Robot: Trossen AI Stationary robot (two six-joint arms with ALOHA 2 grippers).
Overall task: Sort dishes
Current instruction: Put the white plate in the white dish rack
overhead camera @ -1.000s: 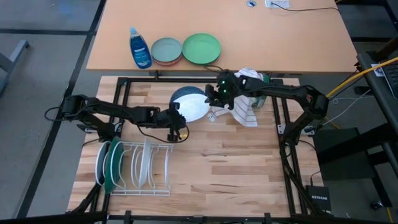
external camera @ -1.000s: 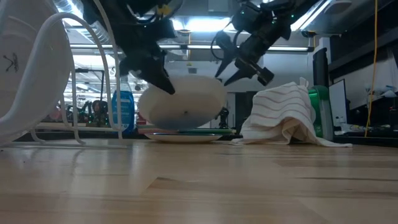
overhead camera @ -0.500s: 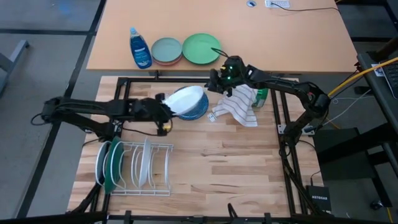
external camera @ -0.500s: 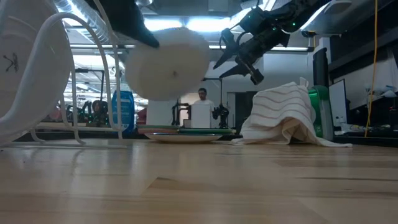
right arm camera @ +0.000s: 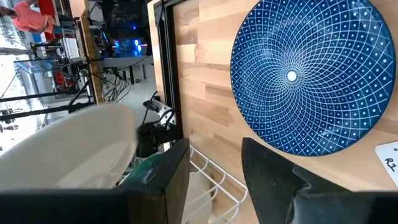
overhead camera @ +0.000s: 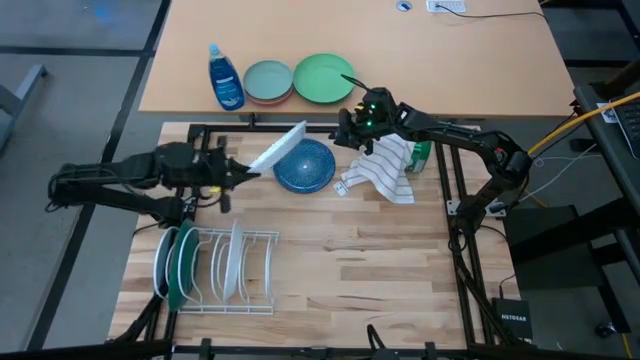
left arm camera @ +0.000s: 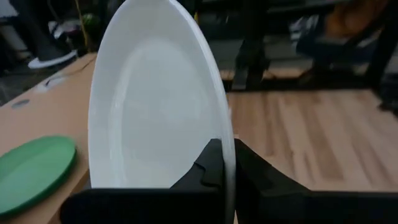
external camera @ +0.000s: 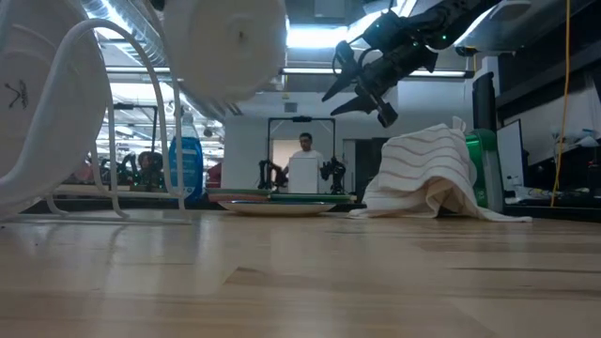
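My left gripper [overhead camera: 238,172] is shut on a white plate [overhead camera: 279,148], held tilted above the left edge of a dark blue patterned plate [overhead camera: 306,166] that lies flat on the table. The white plate is high in the low view [external camera: 225,45]. My right gripper [overhead camera: 349,129] is open and empty in the air by the blue plate's far right side, next to a striped towel [overhead camera: 385,172]. A wire dish rack [overhead camera: 218,266] near the front left holds a white plate [overhead camera: 163,262], a dark green plate [overhead camera: 184,266] and another white plate [overhead camera: 237,262] on edge. My left gripper pinches the white plate's rim [left arm camera: 227,144] between its two fingers [left arm camera: 210,167], one on each face. The fingers come about level from the table's left. The plate is lifted clear of the table and tipped steeply on edge.
On the far tan table stand a blue soap bottle [overhead camera: 224,78], a grey-blue plate over a pink one [overhead camera: 267,81] and a light green plate [overhead camera: 323,77]. A green object [overhead camera: 419,158] stands behind the towel. A person [external camera: 302,169] shows in the room beyond.
My left gripper has lifted the white plate off the blue plate and carried it up and toward the table's left, tipping it from nearly flat to steeply on edge. My right gripper has drawn back a little toward the far edge, then kept still.
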